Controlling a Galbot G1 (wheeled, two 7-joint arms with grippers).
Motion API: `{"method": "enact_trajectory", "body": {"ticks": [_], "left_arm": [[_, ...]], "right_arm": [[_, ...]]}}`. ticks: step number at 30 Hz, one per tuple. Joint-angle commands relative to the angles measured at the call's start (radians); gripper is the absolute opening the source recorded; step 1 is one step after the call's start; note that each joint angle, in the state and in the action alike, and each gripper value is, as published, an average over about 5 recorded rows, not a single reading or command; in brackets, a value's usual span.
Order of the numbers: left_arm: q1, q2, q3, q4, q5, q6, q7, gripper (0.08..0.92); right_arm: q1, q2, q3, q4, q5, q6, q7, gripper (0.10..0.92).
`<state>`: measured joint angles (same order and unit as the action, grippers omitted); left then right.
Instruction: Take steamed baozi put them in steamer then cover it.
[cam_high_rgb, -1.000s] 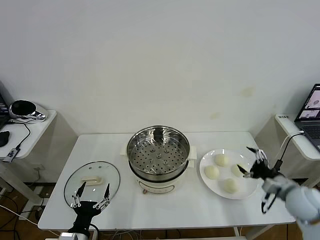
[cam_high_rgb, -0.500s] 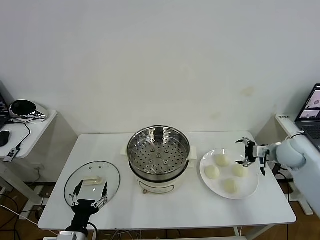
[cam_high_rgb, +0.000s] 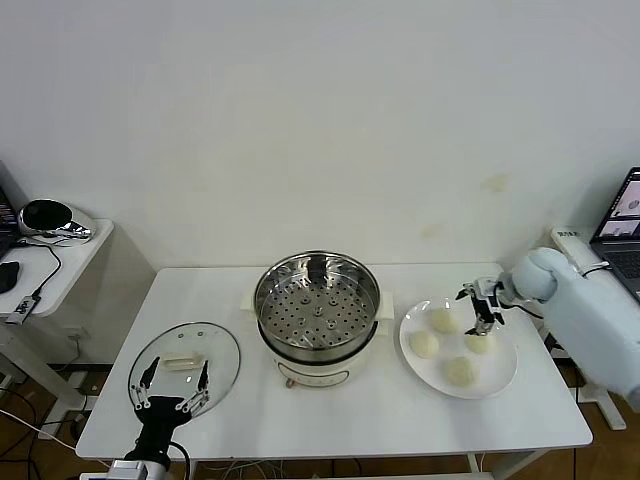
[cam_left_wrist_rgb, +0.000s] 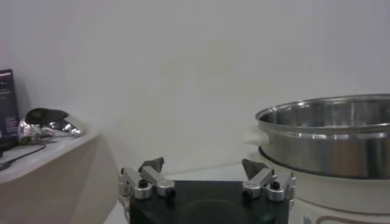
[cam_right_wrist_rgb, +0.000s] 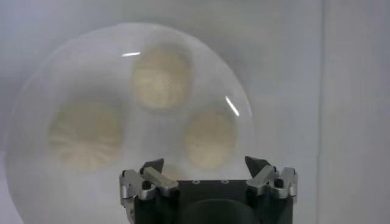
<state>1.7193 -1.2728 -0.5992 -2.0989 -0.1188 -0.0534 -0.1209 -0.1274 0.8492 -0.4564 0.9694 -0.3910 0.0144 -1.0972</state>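
Basically nothing done: steamer (cam_high_rgb: 317, 305) empty, four steamed baozi (cam_high_rgb: 460, 371) on their plate (cam_high_rgb: 505, 378), lid (cam_high_rgb: 185, 362) on desk. My right hand (cam_high_rgb: 476, 309) hovers spread above them; left hand (cam_high_rgb: 170, 388) idles spread.

Four cream-white steamed baozi (cam_high_rgb: 443, 320) are lying on a white plate (cam_high_rgb: 505, 375), just beside the shiny steamer (cam_high_rgb: 316, 297), which is standing uncovered and empty.

Steamer (cam_high_rgb: 317, 308) mid-table (cam_high_rgb: 380, 415). Lid (cam_high_rgb: 184, 363) on its left, plate (cam_high_rgb: 505, 372) with four buns (cam_high_rgb: 424, 344) on its right. Right gripper (cam_high_rgb: 478, 306) above plate, left gripper (cam_high_rgb: 170, 388) at lid's near edge.
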Motion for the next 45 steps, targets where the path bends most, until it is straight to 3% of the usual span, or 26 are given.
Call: {"method": "enact_trajectory", "body": {"ticks": [1, 12, 24, 27, 36, 45], "left_arm": [[0.001, -0.003, 0.001, -0.005, 0.003, -0.001, 0.0, 0.823], [0.011, -0.007, 0.002, -0.014, 0.006, -0.006, 0.001, 0.823], [0.02, -0.014, 0.005, -0.029, 0.008, -0.009, 0.001, 0.823], [0.019, -0.011, 0.005, -0.03, 0.007, -0.008, 0.002, 0.823], [0.008, -0.003, 0.016, -0.025, 0.002, -0.008, 0.003, 0.823], [0.001, 0.001, 0.022, -0.024, -0.002, -0.008, 0.0, 0.823]], "right_arm": [[0.075, 0.093, -0.084, -0.137, -0.036, 0.007, -0.021, 0.804], [0.066, 0.152, -0.067, -0.21, -0.058, 0.019, 0.005, 0.746], [0.081, 0.146, -0.074, -0.192, -0.048, 0.027, 0.011, 0.498], [0.123, 0.091, -0.115, -0.113, 0.009, 0.021, 0.001, 0.469], [0.411, -0.073, -0.316, 0.152, 0.261, -0.013, -0.031, 0.483], [0.731, -0.035, -0.581, 0.268, 0.492, 0.004, 0.004, 0.484]]}}
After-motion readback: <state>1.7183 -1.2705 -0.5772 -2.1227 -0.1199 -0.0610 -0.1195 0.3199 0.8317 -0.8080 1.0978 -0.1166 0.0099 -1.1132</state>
